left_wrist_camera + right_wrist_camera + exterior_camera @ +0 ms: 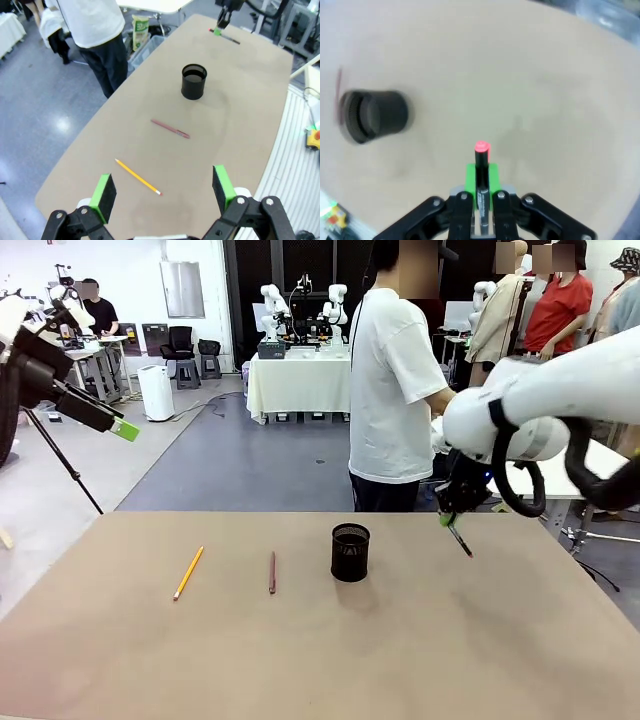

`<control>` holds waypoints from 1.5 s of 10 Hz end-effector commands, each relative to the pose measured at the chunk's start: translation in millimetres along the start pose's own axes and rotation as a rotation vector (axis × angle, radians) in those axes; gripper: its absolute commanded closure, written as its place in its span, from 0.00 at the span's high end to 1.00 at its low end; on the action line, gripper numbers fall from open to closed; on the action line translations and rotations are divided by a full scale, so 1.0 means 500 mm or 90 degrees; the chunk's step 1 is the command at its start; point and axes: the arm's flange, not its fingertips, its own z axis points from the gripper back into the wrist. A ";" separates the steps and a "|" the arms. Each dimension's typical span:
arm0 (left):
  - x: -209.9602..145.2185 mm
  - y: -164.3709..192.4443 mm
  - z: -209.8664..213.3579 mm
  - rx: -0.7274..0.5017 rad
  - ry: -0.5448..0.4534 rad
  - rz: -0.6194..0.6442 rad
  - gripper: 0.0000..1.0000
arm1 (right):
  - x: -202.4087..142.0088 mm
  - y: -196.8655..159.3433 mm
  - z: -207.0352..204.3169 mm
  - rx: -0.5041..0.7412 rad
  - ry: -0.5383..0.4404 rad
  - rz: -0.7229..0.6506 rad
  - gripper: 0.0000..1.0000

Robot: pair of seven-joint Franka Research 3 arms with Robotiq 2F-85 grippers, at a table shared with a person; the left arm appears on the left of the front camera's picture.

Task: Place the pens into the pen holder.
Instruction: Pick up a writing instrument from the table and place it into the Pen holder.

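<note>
Right fingers (469, 176) are clamped shut on the dark pen (481, 159). It sits squeezed between the green pads with its pink-red end poking out past the tips. Left fingers (105, 194) are spread wide open with nothing in them, hanging high up off the bench (420, 660).

The pen holder (350, 552) stands upright well off to one side of the right fingers, lower down, so there's a sideways trip to make. The red-brown pen (271, 572) and the yellow pencil (188, 573) lie flat beyond the holder, ahead of and below the left fingers, apart from each other.

My guess is these pens are light, stiff and smooth-barrelled, so they'll roll or swivel in a pinch. Grabbing across the barrel near the middle looks safest, then tipping it upright over the cup. The mesh holder looks light too, so a bump could knock it over.

The bench is a plain matte tan top, flat, nothing else on it. A person in a white shirt (395, 390) stands at the far edge, beyond the right fingers. Behind them is an open lab with a grey floor and more tables.
</note>
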 end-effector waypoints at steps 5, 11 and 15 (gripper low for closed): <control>0.000 0.001 0.001 0.001 -0.001 -0.002 1.00 | 0.017 0.082 0.065 0.309 -0.260 0.348 0.00; 0.000 0.001 0.001 0.001 -0.001 -0.002 1.00 | 0.050 0.114 0.076 0.274 -0.476 0.464 0.00; 0.000 0.001 0.001 0.001 -0.001 -0.002 1.00 | 0.059 0.107 0.005 0.327 -0.497 0.483 0.00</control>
